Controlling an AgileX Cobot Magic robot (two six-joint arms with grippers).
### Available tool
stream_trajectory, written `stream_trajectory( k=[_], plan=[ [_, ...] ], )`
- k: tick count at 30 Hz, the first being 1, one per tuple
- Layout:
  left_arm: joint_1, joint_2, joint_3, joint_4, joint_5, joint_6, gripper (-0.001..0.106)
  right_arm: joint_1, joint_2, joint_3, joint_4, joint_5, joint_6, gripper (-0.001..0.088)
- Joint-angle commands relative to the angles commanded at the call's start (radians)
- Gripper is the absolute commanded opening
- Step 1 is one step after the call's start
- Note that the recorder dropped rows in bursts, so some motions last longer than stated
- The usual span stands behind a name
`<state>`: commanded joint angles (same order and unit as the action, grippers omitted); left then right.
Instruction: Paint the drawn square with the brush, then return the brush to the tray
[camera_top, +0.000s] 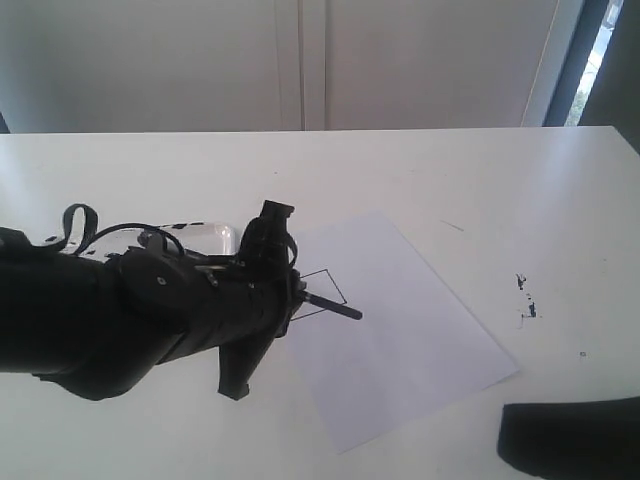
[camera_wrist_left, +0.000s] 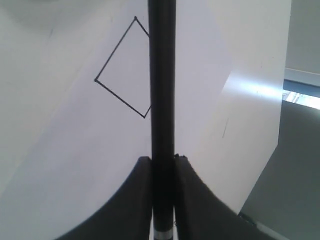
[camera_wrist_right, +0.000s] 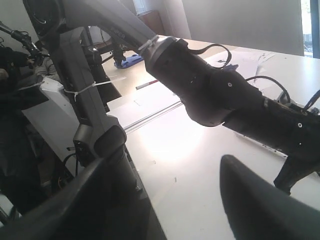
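The black brush (camera_wrist_left: 162, 100) crossed one edge of the unpainted, thin-outlined drawn square (camera_wrist_left: 125, 67); the white tray (camera_top: 218, 236) showed only partly.

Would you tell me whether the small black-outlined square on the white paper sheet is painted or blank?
Blank: the thin black-outlined square encloses only bare white paper, though the long black brush hides one corner.

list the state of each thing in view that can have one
left tool: shut on the brush
right tool: open, empty
brush: held, pointing out across the paper
drawn square: outline only, unpainted
tray: mostly hidden behind the left arm
paper: lying flat
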<state>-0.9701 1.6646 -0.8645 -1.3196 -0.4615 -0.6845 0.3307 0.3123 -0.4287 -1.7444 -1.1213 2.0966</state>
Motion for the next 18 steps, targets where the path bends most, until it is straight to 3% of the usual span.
stream_trajectory(
  k=[18],
  plan=[
    [0.002, 0.04, -0.004, -0.084, -0.002, -0.004, 0.0, 0.0, 0.0, 0.0, 0.0, -0.039, 0.0, 0.06]
  ],
)
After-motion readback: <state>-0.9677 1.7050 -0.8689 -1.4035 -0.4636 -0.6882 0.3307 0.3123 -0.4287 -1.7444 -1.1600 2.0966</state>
